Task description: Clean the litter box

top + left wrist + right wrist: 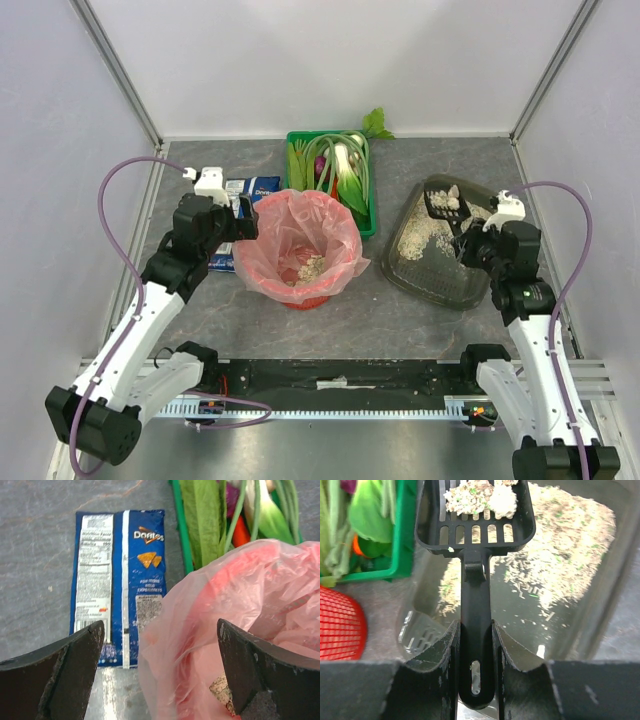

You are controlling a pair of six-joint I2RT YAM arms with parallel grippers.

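Hovering with a full load: the right jaws are clenched on the handle of the black slotted scoop (pixel 475 525), with clumps (pixel 480 495) piled at its far lip, above the litter box (pixel 440 295) by the bench's right edge. Any tilt or jolt on the way to the pink-bagged red bin (pixel 340 262) mid-bench would likely spill them. The left jaws hang released astride the bin's rim and could snag the bag.

You can read "Doritos" in white on the blue chip bag (pixel 120 580), flat on the tabletop (pixel 40 555) just left of the pink-lined bin (pixel 240 630), "Nutrition Facts" heading its white panel, finer print too small for you.
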